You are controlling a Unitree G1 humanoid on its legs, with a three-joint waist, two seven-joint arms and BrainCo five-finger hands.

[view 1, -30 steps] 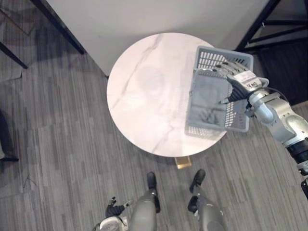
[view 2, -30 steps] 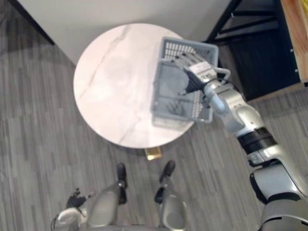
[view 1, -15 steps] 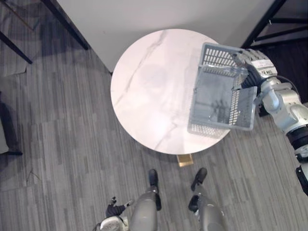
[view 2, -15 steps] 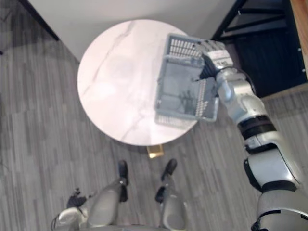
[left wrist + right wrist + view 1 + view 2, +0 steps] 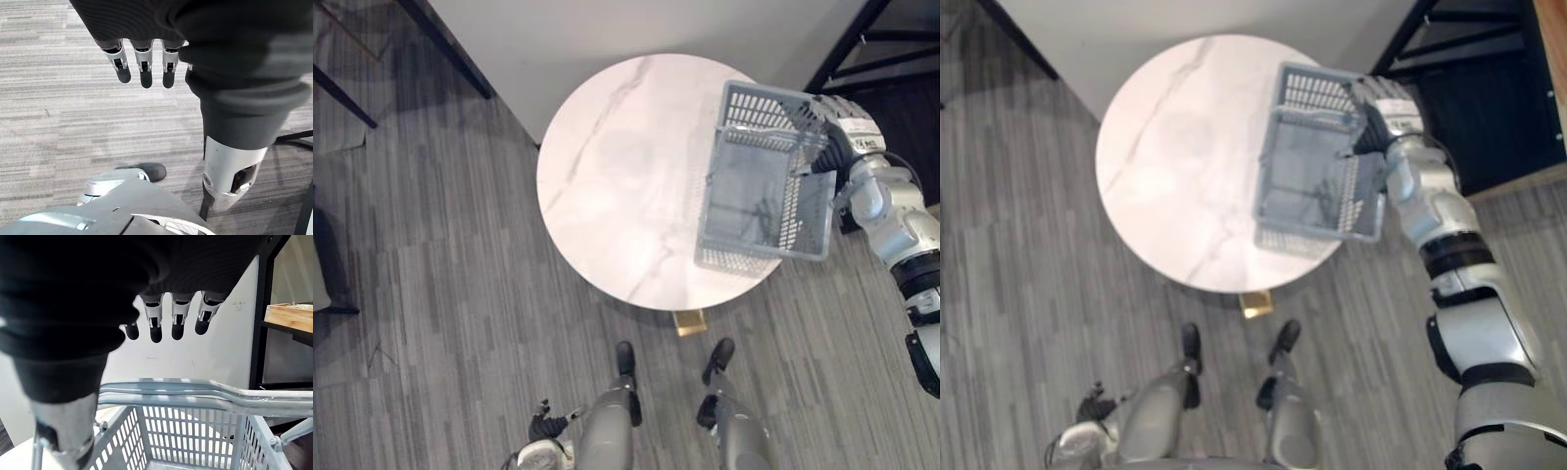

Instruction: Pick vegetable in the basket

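We read this as an indoor test or demo room, office-type rather than a home or kitchen. What we go on: grey plank-pattern floor point(image 5: 440, 294), plain white wall point(image 5: 607, 24), one round white marble-look table point(image 5: 626, 176) standing close to that wall. Black metal furniture legs point(image 5: 445, 49) slant in at one corner, and a black metal rack point(image 5: 842, 49) stands at the other. The right wrist view shows the rack carrying a pale wooden shelf point(image 5: 288, 316). The only prop we see is a grey plastic shop-style basket point(image 5: 759, 103). We can't tell more than that.
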